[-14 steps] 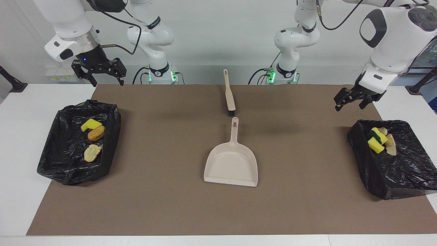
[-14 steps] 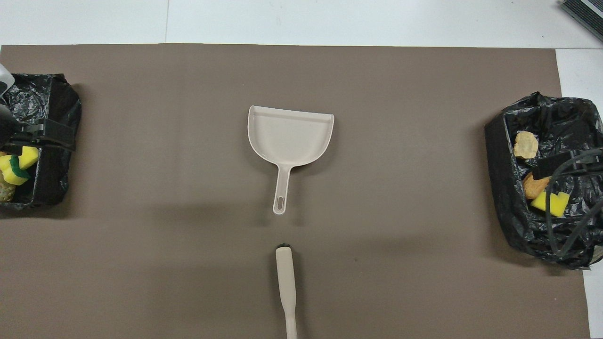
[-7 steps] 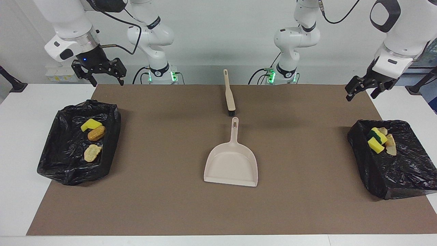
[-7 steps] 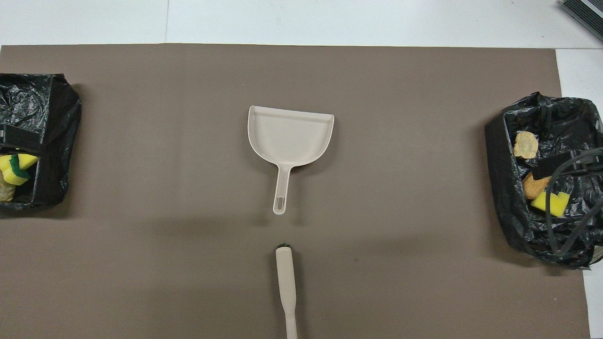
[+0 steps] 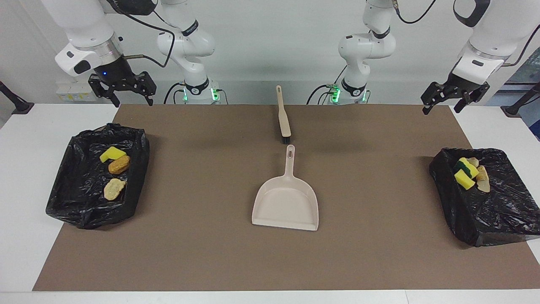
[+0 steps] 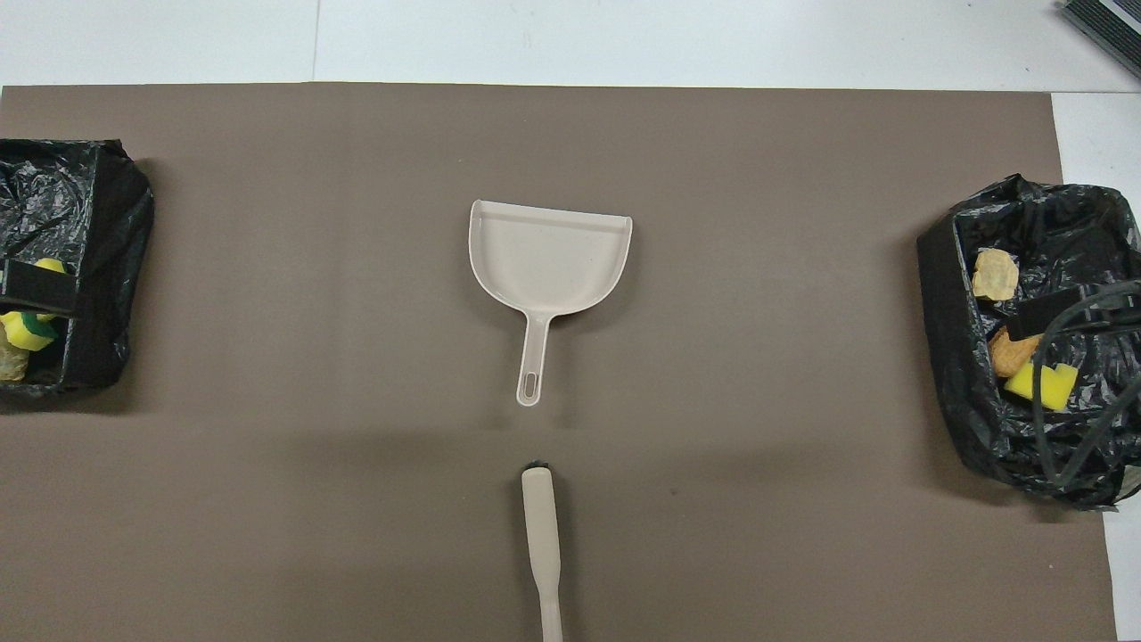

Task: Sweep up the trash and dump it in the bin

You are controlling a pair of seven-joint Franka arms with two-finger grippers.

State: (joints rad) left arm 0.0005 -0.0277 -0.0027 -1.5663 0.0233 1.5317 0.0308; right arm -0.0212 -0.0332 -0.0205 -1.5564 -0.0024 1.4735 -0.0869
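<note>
Beige brush (image 5: 283, 114) and dustpan (image 5: 286, 202) are laid in line midway between both raised, released tools: left tool (image 5: 454, 98), right tool (image 5: 121, 89).

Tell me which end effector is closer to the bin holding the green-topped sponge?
Left. The left end effector hangs open above that bin's end of the table; the right end effector hangs open at the other end.

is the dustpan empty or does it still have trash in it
Empty. The dustpan lies flat on the brown mat with a bare tray in both views; the scraps sit in the two black-lined bins.
</note>
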